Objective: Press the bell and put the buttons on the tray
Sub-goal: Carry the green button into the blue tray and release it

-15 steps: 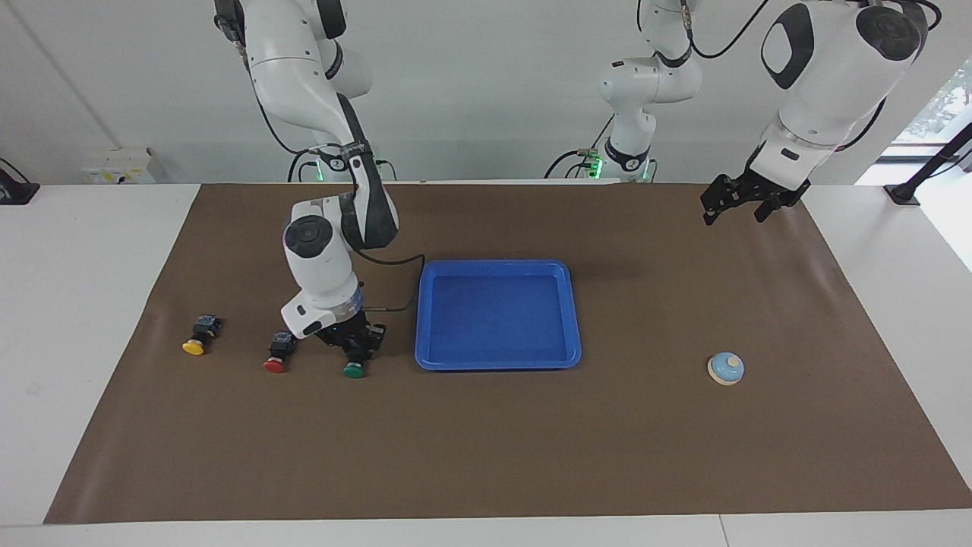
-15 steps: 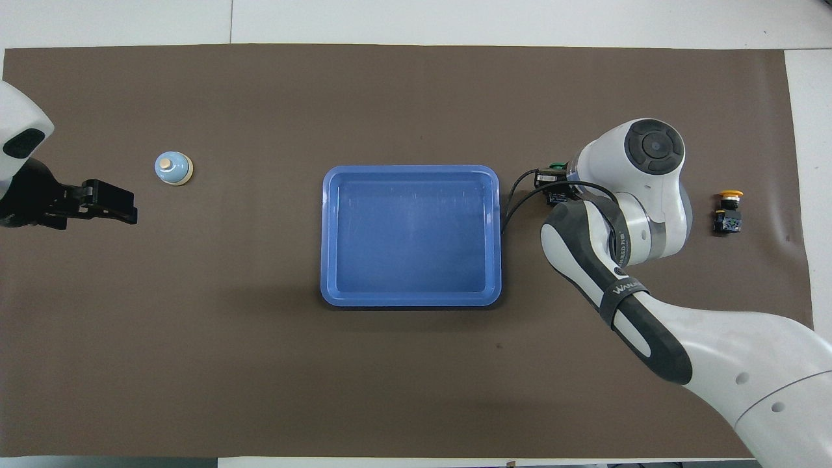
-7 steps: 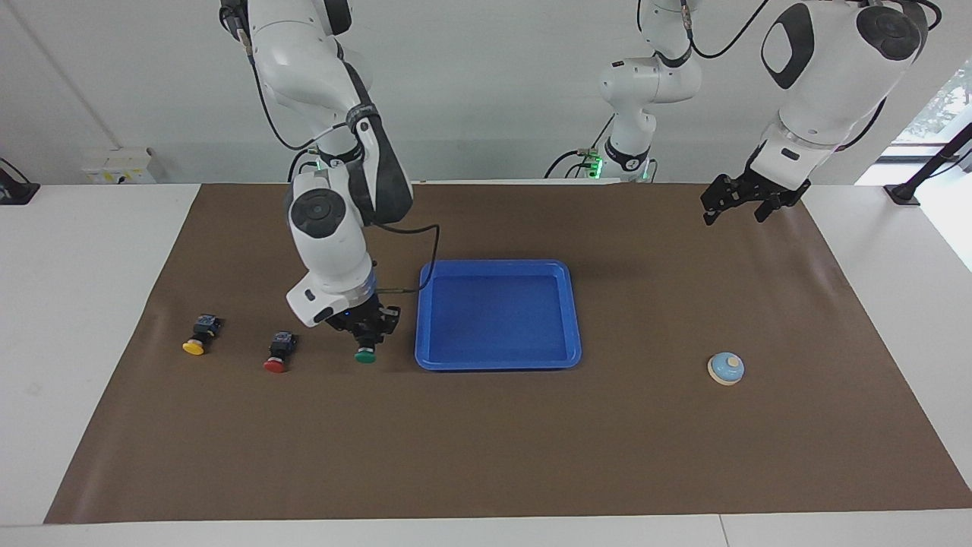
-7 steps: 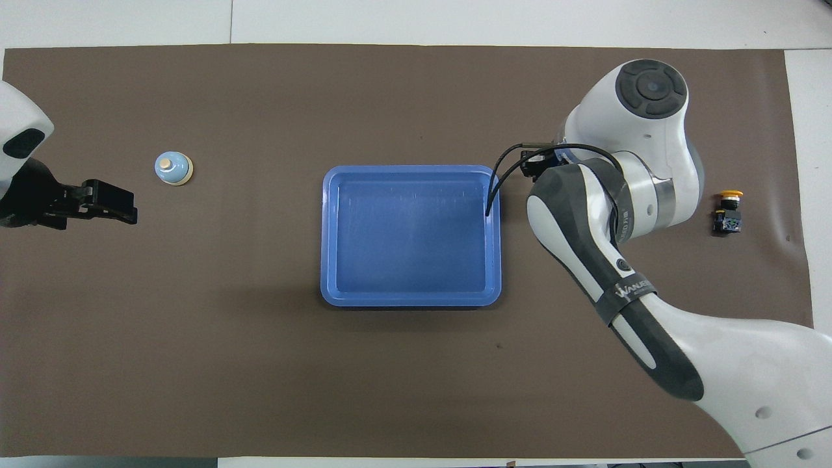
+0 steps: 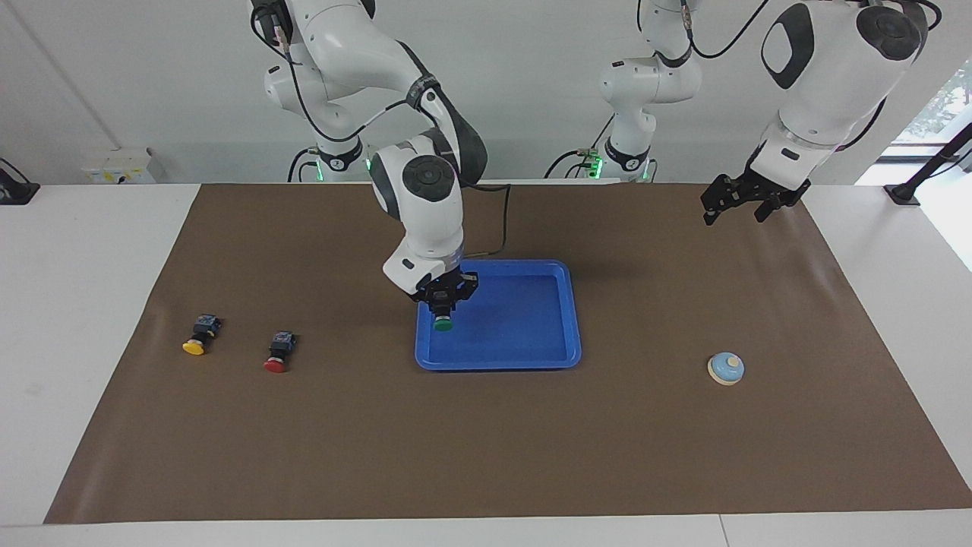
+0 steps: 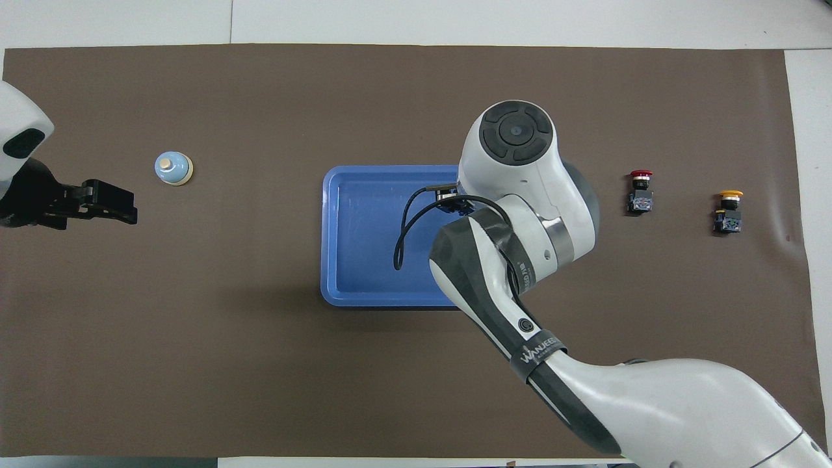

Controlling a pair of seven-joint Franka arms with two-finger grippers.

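A green push-button switch hangs level over the bright-blue tray, at the tray's end toward the right arm, pinched by its black body in the right hand, whose fingers are closed tight on it. The tray sits mid-table on a brown mat. Toward the right arm's end of the table, the red button and the yellow button lie on their sides, well apart from the tray, the yellow one nearest the mat's edge. The light-blue bell stands alone toward the left arm's end. The left hand waits in the air over the mat, fingers spread wide and holding nothing.
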